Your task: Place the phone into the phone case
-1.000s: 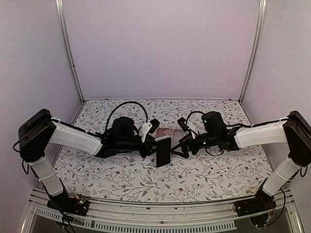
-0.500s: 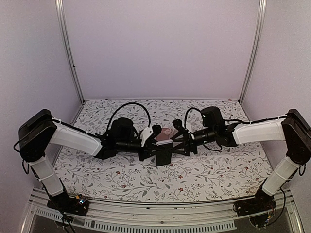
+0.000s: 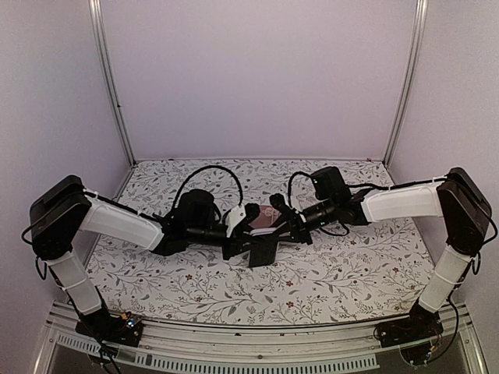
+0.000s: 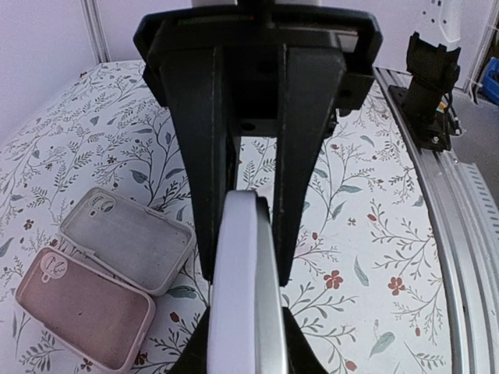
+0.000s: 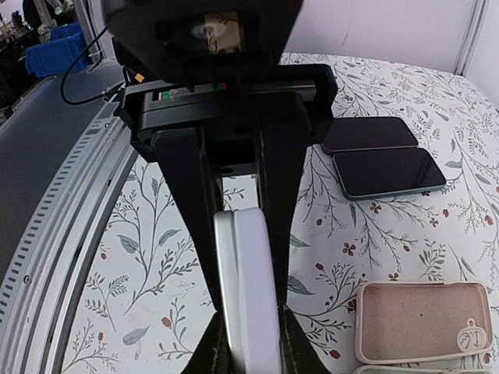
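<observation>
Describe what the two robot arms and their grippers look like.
The left arm and right arm have smooth white shells between bulky black joints, with black housings at the wrists. A thin black cable loops above each wrist. The left gripper and right gripper are matte black, each with two long flat fingers hanging from a wide crossbar.

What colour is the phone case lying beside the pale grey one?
Dusty pink. The case shows best in the left wrist view.

Left claw (image 3: 246, 238) and right claw (image 3: 284, 232) crowd the phone (image 3: 263, 249); cases (image 4: 129, 238) lie beside.
</observation>
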Robot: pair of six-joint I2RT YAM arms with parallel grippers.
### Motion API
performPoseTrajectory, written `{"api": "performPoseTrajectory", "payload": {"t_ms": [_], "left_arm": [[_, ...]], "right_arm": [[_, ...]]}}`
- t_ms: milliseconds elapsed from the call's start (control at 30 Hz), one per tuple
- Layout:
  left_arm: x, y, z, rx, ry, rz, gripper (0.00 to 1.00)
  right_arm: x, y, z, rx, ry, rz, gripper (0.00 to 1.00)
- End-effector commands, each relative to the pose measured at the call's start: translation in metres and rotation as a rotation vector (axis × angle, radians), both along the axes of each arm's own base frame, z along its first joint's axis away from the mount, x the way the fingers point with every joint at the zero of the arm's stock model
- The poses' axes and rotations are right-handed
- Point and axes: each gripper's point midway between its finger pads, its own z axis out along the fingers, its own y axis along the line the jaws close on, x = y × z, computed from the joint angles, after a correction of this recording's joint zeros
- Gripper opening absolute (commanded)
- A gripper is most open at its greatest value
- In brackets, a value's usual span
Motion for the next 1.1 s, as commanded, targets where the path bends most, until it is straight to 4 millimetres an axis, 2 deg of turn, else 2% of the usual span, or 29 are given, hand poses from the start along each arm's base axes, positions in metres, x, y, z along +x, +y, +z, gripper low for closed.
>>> {"api": "performPoseTrajectory", "payload": {"t_ms": [0,33,133,167,333,467,633,733,900,967,1033,1067], "left_arm": [[-0.001,0.021,-0.050,0.159,0.105,0.071,0.00],[0.000,0.021,-0.047,0.154,0.101,0.077,0.04],[0.002,0.022,-0.038,0.121,0.078,0.092,0.35],[0.002,0.022,-0.033,0.106,0.065,0.096,0.40],[-0.008,0.027,-0.005,-0.007,-0.010,0.077,0.50],[-0.011,0.028,0.005,-0.048,-0.011,0.074,0.50],[-0.021,0.025,0.024,-0.121,-0.031,0.020,0.51],[-0.028,0.019,0.034,-0.139,-0.008,-0.032,0.49],[-0.038,0.010,0.053,-0.174,-0.010,-0.072,0.39],[-0.038,0.008,0.059,-0.179,-0.031,-0.055,0.29],[-0.035,0.006,0.064,-0.180,-0.050,-0.022,0.05],[-0.035,0.005,0.066,-0.182,-0.057,-0.008,0.00]], "right_arm": [[-0.003,-0.004,-0.009,-0.051,0.035,0.013,0.02],[-0.004,-0.005,-0.010,-0.055,0.035,0.013,0.00],[-0.006,-0.007,-0.006,-0.051,0.027,0.014,0.00],[-0.006,-0.007,-0.005,-0.049,0.025,0.014,0.00],[-0.013,-0.007,0.012,-0.008,0.013,0.044,0.00],[-0.018,-0.006,0.029,0.027,0.013,0.067,0.00],[-0.037,-0.009,0.060,0.111,0.009,0.148,0.00],[-0.041,-0.009,0.081,0.150,-0.026,0.161,0.00],[-0.049,-0.009,0.108,0.205,-0.074,0.171,0.00],[-0.051,-0.007,0.112,0.211,-0.080,0.173,0.00],[-0.054,-0.006,0.115,0.215,-0.082,0.179,0.00],[-0.055,-0.005,0.116,0.215,-0.078,0.180,0.00]]}}
